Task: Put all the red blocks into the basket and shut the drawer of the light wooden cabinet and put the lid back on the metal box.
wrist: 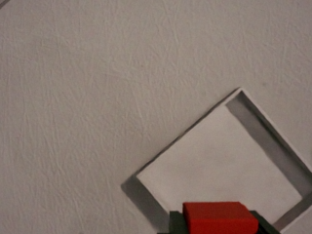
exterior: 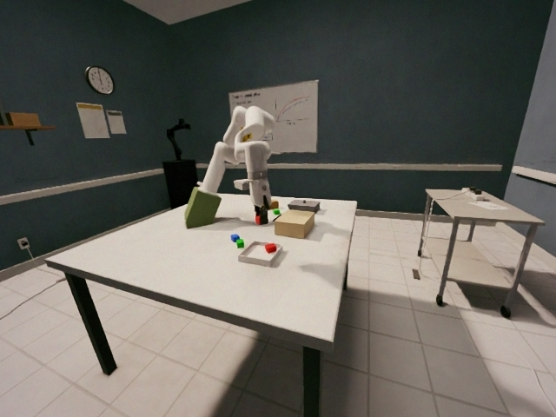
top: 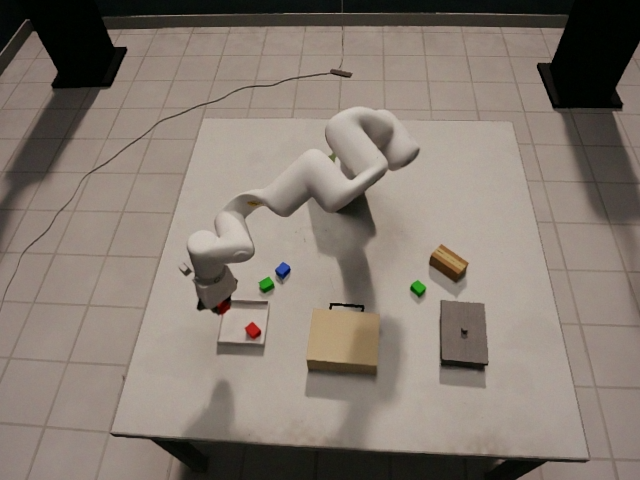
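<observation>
My gripper [top: 220,305] [exterior: 261,219] [wrist: 217,225] is shut on a red block [top: 223,307] [exterior: 259,220] [wrist: 219,217]. It holds the block in the air over the back left corner of the white basket [top: 240,342] [exterior: 250,259] [wrist: 267,141]. A second red block [top: 252,329] [exterior: 270,247] lies inside the basket. The light wooden cabinet [top: 342,339] [exterior: 294,222] stands to the right of the basket, its drawer shut, black handle [top: 346,306] at the back. The grey metal box [top: 463,332] [exterior: 303,205] stands further right with its lid on.
A green block [top: 266,284] [exterior: 240,243] and a blue block [top: 282,269] [exterior: 234,237] lie just behind the basket. Another green block [top: 417,287] [exterior: 276,211] and a striped wooden block [top: 448,262] lie behind the metal box. The arm's green base [exterior: 201,207] stands at the back.
</observation>
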Available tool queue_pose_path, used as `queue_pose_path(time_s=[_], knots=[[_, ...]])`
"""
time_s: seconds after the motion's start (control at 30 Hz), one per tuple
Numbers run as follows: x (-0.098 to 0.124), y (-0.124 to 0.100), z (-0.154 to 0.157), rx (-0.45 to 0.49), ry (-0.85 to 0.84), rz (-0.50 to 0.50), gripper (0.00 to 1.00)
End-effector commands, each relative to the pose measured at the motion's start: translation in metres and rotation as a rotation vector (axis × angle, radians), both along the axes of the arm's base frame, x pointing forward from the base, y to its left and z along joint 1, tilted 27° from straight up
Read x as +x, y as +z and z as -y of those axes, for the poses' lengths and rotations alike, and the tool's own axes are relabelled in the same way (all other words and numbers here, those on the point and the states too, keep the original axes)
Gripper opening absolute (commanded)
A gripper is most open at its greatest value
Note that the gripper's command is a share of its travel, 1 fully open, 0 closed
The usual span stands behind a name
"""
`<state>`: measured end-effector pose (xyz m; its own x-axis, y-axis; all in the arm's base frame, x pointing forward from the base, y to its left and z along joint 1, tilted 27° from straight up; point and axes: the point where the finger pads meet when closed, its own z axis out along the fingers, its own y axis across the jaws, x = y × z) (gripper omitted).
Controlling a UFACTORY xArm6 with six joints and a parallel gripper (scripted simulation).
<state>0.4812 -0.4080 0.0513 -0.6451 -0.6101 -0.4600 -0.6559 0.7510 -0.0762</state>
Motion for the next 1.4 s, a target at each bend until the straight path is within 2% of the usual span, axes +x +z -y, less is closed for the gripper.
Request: queue_pose_path(time_s=[0.0, 0.83, 1.37], knots=[[0.0027, 0.0020, 0.0022, 0.071, -0.029, -0.062, 0.00], [0.0031, 0.0011, 0.0019, 0.071, -0.029, -0.062, 0.00], [0.0064, -0.0075, -0.0010, 0.071, -0.029, -0.062, 0.00]])
